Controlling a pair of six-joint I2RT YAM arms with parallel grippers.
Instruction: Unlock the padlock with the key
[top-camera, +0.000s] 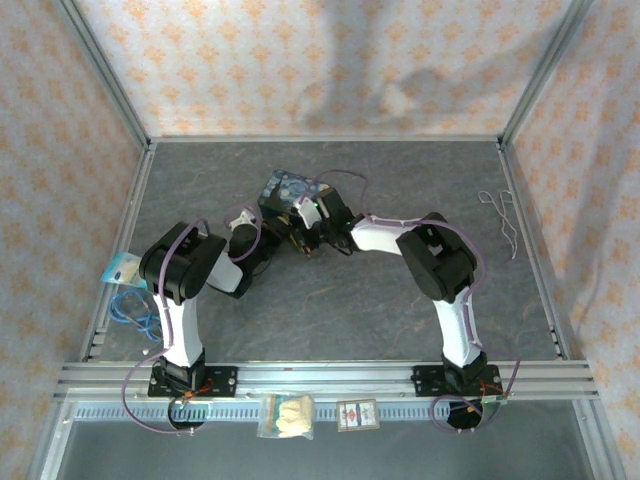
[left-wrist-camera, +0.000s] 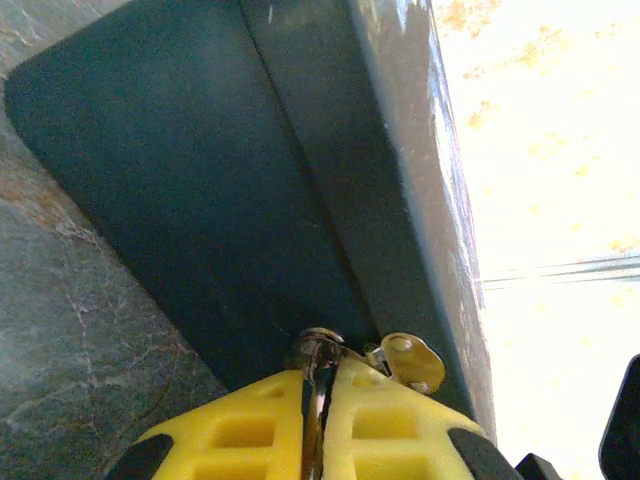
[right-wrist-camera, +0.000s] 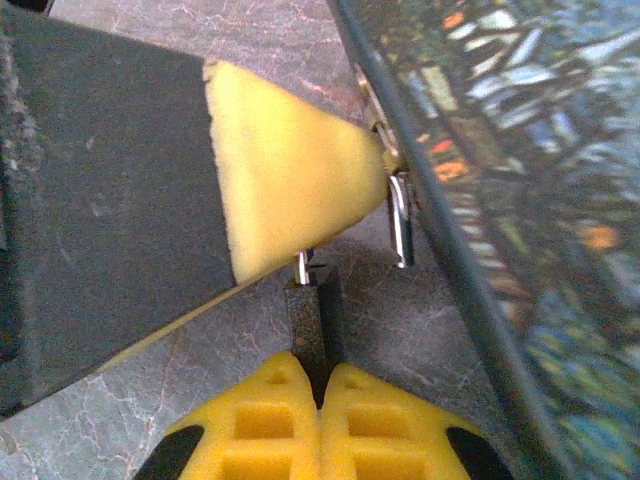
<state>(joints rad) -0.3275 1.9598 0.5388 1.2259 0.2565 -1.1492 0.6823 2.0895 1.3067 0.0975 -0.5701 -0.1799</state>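
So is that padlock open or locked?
Cannot tell: right gripper grips the key, but the left gripper's finger covers much of the padlock.

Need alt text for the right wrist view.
The right gripper is shut on the dark-headed key, whose silver shaft rises beside the painted box on the right. The left gripper's yellow pad sits over the shaft's top, from the left.
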